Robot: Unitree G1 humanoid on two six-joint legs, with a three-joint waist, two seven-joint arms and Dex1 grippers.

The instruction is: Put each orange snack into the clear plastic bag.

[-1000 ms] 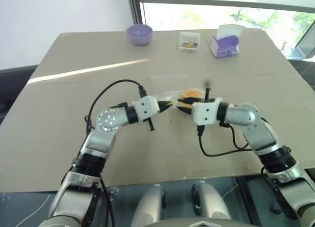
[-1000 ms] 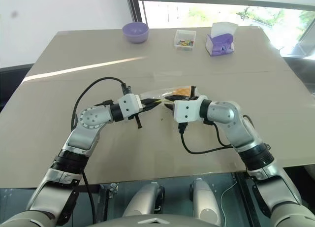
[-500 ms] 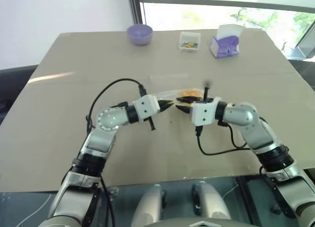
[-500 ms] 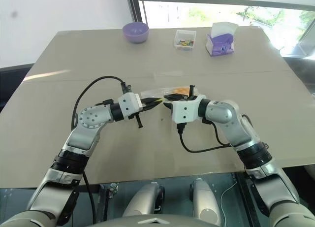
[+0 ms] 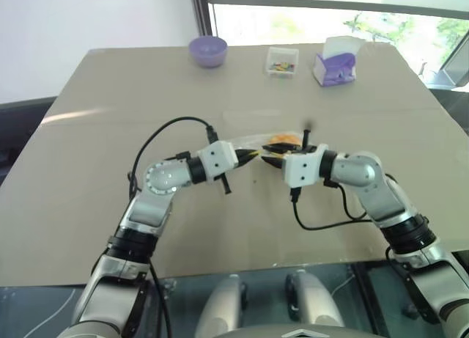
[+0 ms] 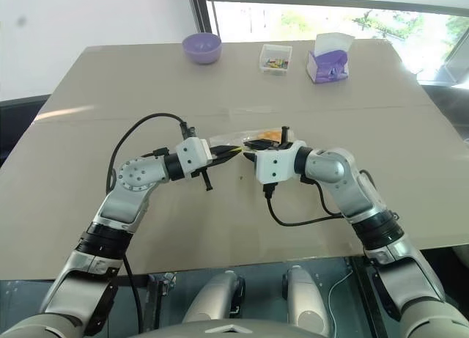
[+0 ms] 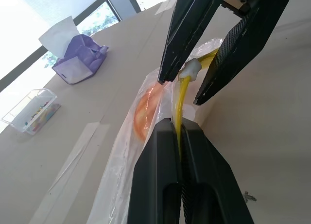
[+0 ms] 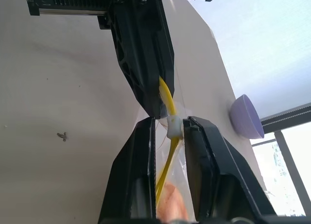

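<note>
1. We see the left gripper (image 5: 253, 155) near the table's (image 5: 88, 177) centre, its two black fingers pressed together on the yellow seal strip (image 7: 178, 118) of the bag (image 7: 127, 158).
2. In the left wrist view the strip runs straight out from between those fingers (image 7: 155, 170).
3. The right gripper (image 5: 270, 160) faces it from 3 o'clock, tips nearly meeting the left's.
4. Its fingers (image 8: 138, 170) stand a little apart, one on each side of the white slider (image 8: 173, 127) on the strip; we cannot tell whether they grip the slider or only flank it.
5. The bag hangs between the two grippers, lifted off the table at the seal edge and trailing toward 12 o'clock.
6. The snack (image 7: 144, 113) is inside the bag, an orange shape behind the clear film, just past the right gripper at about 12 o'clock.
7. At the table's far edge a purple bowl (image 5: 208, 50) sits at 11 o'clock.
8. A small clear box (image 5: 282, 61) of coloured bits sits at 12 o'clock.
9. A purple tissue holder (image 5: 335, 64) with a white tissue sits at 1 o'clock.
10. These three stand well apart from the bag.
</note>
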